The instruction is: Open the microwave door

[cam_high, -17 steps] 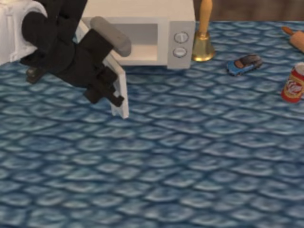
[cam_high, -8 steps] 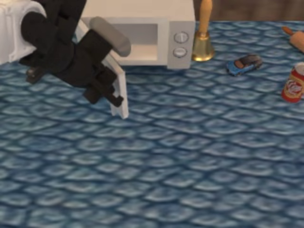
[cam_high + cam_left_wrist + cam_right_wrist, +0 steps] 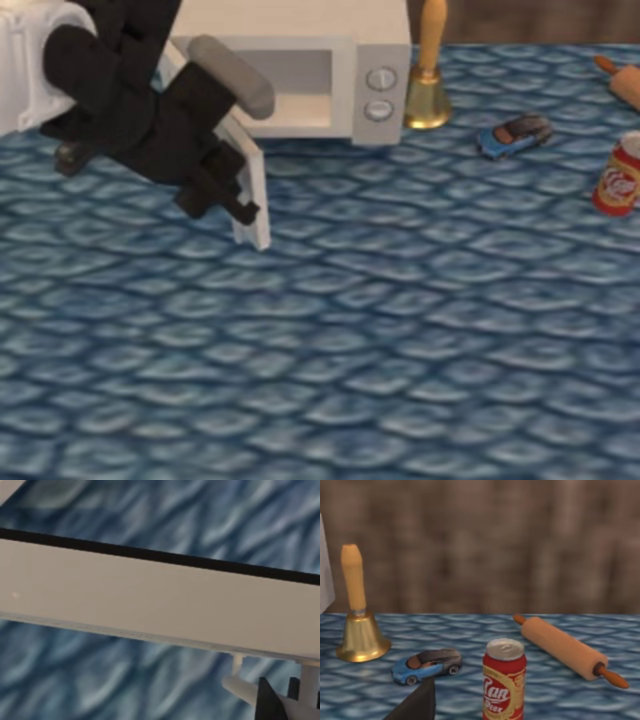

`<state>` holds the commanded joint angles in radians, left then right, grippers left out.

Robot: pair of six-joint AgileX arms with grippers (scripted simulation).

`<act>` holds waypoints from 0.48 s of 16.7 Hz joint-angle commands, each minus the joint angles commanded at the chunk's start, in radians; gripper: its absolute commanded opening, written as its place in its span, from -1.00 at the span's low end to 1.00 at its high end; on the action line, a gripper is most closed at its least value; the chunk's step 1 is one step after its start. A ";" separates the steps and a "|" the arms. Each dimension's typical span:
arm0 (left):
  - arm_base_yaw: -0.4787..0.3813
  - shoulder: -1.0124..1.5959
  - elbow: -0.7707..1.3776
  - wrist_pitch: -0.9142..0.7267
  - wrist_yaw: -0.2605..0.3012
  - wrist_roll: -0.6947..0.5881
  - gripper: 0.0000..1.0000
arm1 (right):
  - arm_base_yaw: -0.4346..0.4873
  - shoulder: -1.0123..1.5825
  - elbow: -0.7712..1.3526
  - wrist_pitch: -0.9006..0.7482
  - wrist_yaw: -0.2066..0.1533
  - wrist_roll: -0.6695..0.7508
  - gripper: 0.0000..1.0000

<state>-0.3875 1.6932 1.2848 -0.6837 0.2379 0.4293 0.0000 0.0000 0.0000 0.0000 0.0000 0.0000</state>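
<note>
At the far left of the blue, scale-patterned counter (image 3: 400, 340) stands the boxy white microwave (image 3: 300, 30) with two round grey-white knobs on its right-hand panel. Its flat white microwave door (image 3: 255, 195) is swung well out toward the front, edge-on from above, leaving the pale inside of the oven open to see.

The black left claw (image 3: 225, 195) sits right against the door's outer face near its free edge, the arm reaching in from the upper left. From the left wrist view the door is a broad white band with a dark strip along one side, and dark fingertips (image 3: 267, 705) appear to sit at its grey handle bar; I cannot tell whether the claw is closed on it. The arm hides most of the door's window and the microwave's left side.

Further right stand a brass bell with a wooden handle (image 3: 428, 90), a small blue toy car (image 3: 512, 135), a red drinks can (image 3: 618, 178) and a wooden rolling pin (image 3: 620, 82), cut off by the edge. Of the right claw only a dark tip (image 3: 415, 705) shows in its own view.
</note>
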 joint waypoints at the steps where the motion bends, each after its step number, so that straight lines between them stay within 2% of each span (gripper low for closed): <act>1: 0.000 0.000 0.000 0.000 0.000 0.000 -1.00 | 0.000 0.000 0.000 0.000 0.000 0.000 1.00; 8: 0.001 0.000 -0.004 -0.004 0.012 0.012 -1.00 | 0.000 0.000 0.000 0.000 0.000 0.000 1.00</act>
<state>-0.3863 1.6927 1.2812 -0.6877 0.2495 0.4416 0.0000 0.0000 0.0000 0.0000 0.0000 0.0000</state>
